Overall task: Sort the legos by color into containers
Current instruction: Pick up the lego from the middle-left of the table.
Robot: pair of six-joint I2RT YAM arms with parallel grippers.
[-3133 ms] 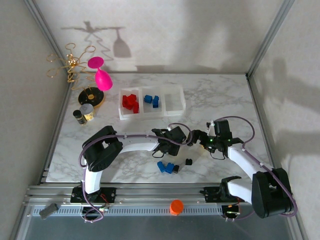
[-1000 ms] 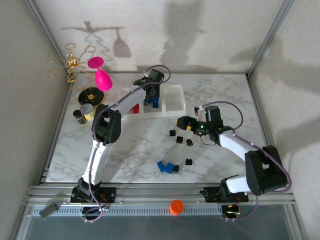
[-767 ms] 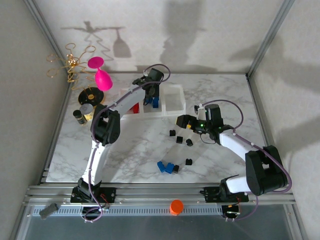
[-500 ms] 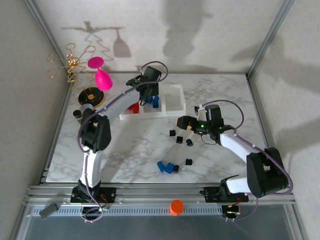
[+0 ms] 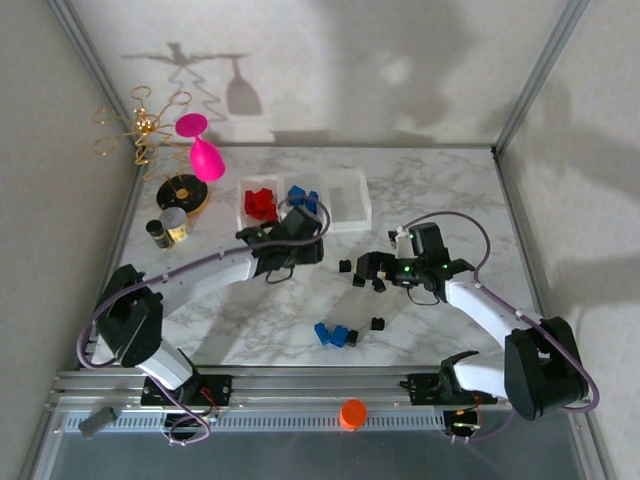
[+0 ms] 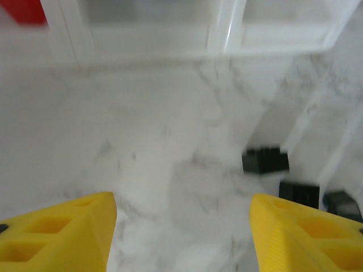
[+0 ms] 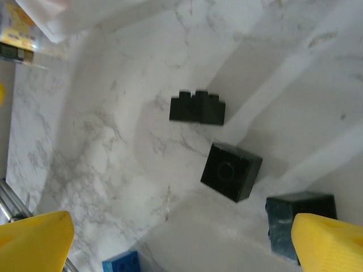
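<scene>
Three clear containers (image 5: 352, 207) stand in a row at the back. The left one holds red legos (image 5: 261, 203), the middle one blue legos (image 5: 303, 198). My left gripper (image 5: 303, 243) hovers just in front of them, open and empty (image 6: 182, 207), with black legos (image 6: 265, 161) to its right. My right gripper (image 5: 372, 270) hangs open over the loose black legos (image 5: 360, 281); between its fingers lie bare marble and a square black brick (image 7: 231, 171), and nothing is gripped (image 7: 181, 226). Blue legos (image 5: 331, 335) lie nearer the front, with one more black brick (image 5: 379, 323) beside them.
A pink glass (image 5: 203, 150), a gold wire stand (image 5: 140, 125) and a grey-lidded jar (image 5: 175, 222) crowd the back left corner. An orange cap (image 5: 352, 412) rests on the front rail. Metal frame posts border the table on both sides.
My left arm has drawn back from the middle bin to the table in front of the bins. My right gripper has shifted slightly nearer, over the black bricks.
</scene>
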